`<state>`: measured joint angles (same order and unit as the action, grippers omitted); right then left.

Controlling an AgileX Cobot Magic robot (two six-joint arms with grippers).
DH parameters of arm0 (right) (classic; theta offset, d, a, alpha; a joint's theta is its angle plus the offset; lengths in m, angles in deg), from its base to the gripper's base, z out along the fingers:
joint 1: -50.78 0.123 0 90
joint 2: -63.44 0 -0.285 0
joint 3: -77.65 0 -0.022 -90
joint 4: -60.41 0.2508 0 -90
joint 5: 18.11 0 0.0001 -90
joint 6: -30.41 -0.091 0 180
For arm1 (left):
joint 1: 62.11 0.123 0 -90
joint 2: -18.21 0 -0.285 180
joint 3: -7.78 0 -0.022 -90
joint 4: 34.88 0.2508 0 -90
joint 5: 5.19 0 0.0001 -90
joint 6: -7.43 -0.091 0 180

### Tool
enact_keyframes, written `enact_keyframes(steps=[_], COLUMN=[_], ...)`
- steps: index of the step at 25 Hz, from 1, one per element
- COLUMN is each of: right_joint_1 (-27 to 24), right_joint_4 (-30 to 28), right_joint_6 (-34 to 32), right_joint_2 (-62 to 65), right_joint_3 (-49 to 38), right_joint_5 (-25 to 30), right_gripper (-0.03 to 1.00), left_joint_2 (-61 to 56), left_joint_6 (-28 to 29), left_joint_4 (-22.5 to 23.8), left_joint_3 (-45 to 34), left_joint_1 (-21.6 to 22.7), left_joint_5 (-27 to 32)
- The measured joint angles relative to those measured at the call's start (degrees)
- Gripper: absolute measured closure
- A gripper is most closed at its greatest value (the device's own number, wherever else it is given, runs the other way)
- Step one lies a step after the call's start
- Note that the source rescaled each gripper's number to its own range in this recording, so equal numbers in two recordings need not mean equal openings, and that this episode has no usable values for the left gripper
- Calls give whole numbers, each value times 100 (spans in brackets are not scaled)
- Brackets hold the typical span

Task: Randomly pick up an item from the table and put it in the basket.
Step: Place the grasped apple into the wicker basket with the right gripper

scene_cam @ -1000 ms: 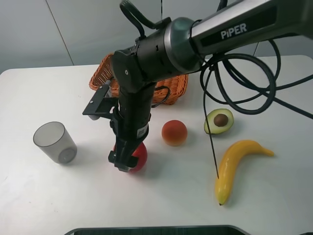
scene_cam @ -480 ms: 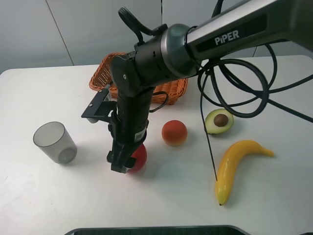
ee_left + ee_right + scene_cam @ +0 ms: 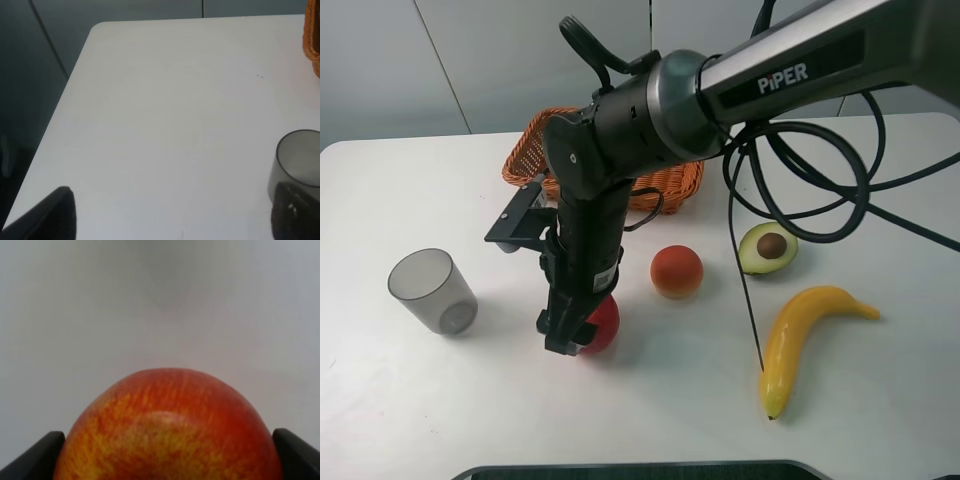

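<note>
The red apple [image 3: 604,322] with yellowish streaks sits on the white table [image 3: 410,410], left of the middle. My right gripper [image 3: 578,335] has reached across and points down over it, a finger on each side. In the right wrist view the apple [image 3: 167,430] fills the gap between the two dark fingertips [image 3: 42,457], which touch its sides. The orange-brown wicker basket [image 3: 525,150] stands behind, partly hidden by the arm. My left gripper [image 3: 172,220] is open and empty above the table's left part; it does not show in the exterior view.
A translucent grey cup [image 3: 432,290] stands left of the apple and shows in the left wrist view [image 3: 299,160]. An orange-red round fruit [image 3: 676,271], an avocado half [image 3: 767,247] and a yellow banana [image 3: 805,330] lie to the right. Black cables hang over the right side.
The right arm has shifted slightly left and settled lower around the apple, uncovering more of the basket. The apple has stayed in place.
</note>
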<state>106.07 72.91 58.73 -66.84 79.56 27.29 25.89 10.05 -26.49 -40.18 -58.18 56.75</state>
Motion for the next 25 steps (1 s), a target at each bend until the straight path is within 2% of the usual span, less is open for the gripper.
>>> enact_keyframes(steps=[7,11,19,21,25], right_joint_1=[0,-48,-755,-983,-1432], right_joint_4=[0,25,34,34,-73], right_joint_6=[0,-88,-902,-982,-1102], right_joint_2=[24,288,620,620,620], right_joint_3=[36,341,1305,1414,1422], right_joint_5=[11,234,402,171,-639], right_gripper=[95,95,95,95,95], left_joint_2=[0,0,0,0,0], left_joint_6=[0,0,0,0,0], left_joint_4=[0,0,0,0,0], left_joint_3=[0,0,0,0,0], left_joint_1=[0,0,0,0,0], left_joint_5=[0,0,0,0,0])
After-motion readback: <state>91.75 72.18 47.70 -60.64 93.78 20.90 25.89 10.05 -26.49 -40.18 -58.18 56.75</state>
